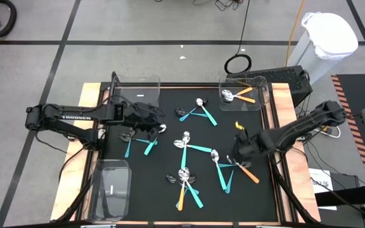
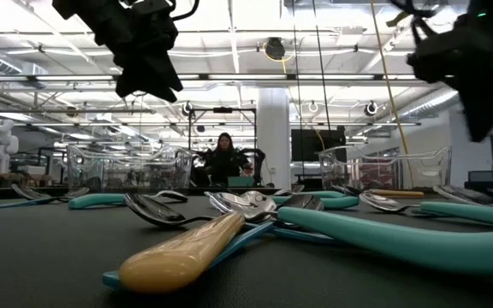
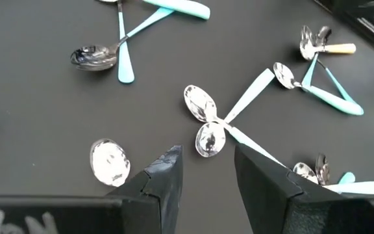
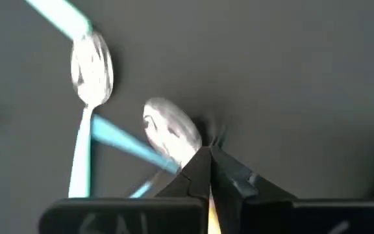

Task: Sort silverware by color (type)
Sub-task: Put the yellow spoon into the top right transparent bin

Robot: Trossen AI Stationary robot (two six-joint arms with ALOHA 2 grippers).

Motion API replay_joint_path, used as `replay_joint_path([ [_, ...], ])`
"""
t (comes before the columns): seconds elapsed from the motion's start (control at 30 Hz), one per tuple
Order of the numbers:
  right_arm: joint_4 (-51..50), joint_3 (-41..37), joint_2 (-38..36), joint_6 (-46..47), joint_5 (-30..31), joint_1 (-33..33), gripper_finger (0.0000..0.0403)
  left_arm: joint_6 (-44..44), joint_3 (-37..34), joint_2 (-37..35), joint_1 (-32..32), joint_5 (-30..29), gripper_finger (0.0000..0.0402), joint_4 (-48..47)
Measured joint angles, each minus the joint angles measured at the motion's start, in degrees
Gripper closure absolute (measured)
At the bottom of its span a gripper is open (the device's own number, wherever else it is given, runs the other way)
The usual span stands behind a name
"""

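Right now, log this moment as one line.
left hand: open, above mat | right hand: shut beside spoon | orange-handled pieces in bin

The desk [image 1: 170, 152] has a black top. Teal spoons [image 1: 198, 113] and two orange spoons [image 1: 182, 197] lie scattered on it. Clear bins sit at eleven o'clock [image 1: 135, 85], one o'clock [image 1: 243, 95] and seven o'clock [image 1: 111, 189]; the one o'clock bin holds orange-handled pieces [image 1: 239, 95].
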Motion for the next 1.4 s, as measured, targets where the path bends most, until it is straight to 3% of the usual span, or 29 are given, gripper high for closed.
replay_joint_path([
  [0.2,-3.49,0.0,-1.58,-8.47,-4.08,-5.63,0.0394,-2.78,0.0,0.0,0.05,0.3,0.026,0.21],
  [0.37,2.94,0.0,1.3,-15.37,-10.66,-3.46,0.0362,-4.33,0.0,0.0,-0.66,0.26,0.026,0.13],
  [0.57,3.23,-0.02,7.31,-21.91,-11.45,-2.24,0.0305,-4.31,0.0,0.0,-0.94,-1.63,0.026,0.02],
  [0.7,4.08,-0.02,11.52,-23.9,-15.4,-1.2,0.0285,-4.28,0.0,0.0,-0.98,-1.61,0.026,-0.05],
  [1.07,6.54,-0.02,16.95,-17.67,-17.18,5.4,0.0294,-4.37,0.0,0.0,-1.24,-1.54,0.026,-1.41],
  [1.4,5.91,-0.17,16.86,-3.14,-15.38,12.26,0.0271,-4.37,0.0,0.0,-1.22,-1.22,0.026,-1.51],
])
